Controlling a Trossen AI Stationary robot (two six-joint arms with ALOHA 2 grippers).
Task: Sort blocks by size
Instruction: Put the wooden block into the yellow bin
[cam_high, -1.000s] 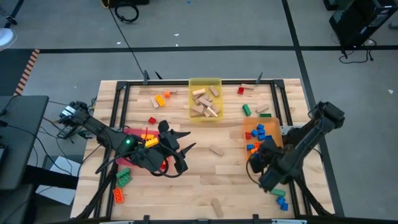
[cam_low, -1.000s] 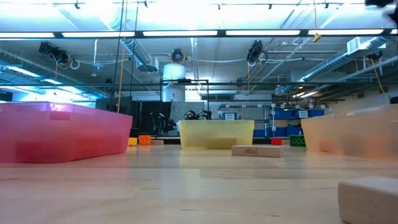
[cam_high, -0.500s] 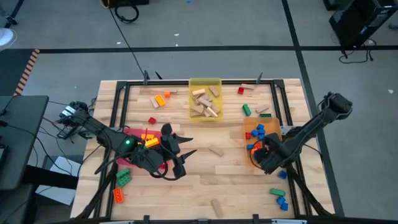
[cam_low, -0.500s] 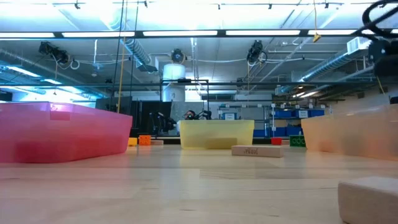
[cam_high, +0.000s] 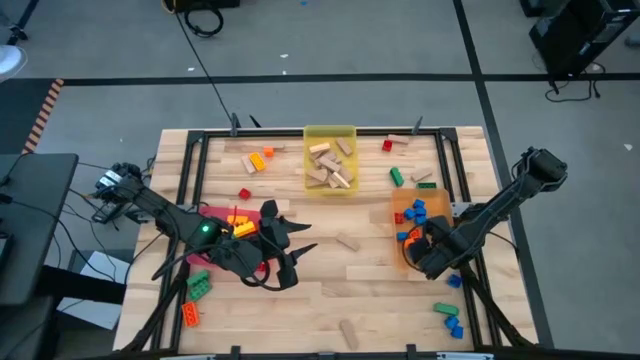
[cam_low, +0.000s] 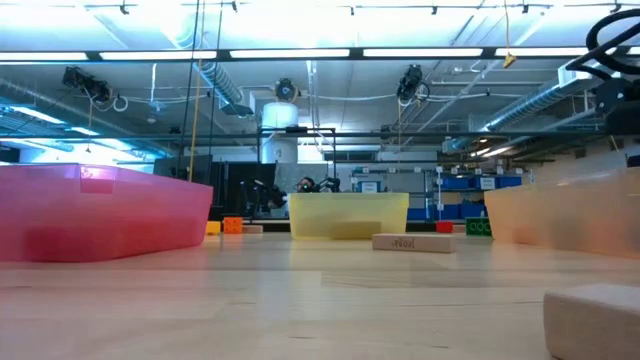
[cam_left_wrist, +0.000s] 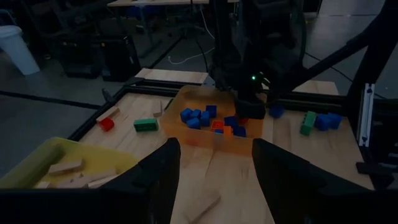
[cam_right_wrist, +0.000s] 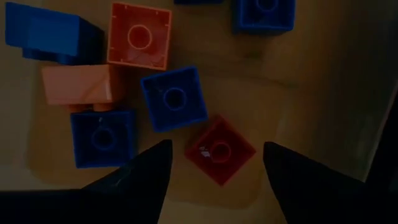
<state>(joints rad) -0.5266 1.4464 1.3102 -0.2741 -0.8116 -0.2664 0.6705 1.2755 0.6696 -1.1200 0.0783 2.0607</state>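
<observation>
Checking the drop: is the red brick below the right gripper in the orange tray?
In: red brick lies on orange tray floor, free between open right gripper.

No readable text, labels, brands or numbers in any view except on one block. Low view: wooden block (cam_low: 412, 242), centre frame, has "Jenga" on its face, upside down. Blue bins (cam_low: 468, 183) on the shelving, right of centre in the background, show no legible lettering. High and wrist views: nothing printed that resolves.
</observation>
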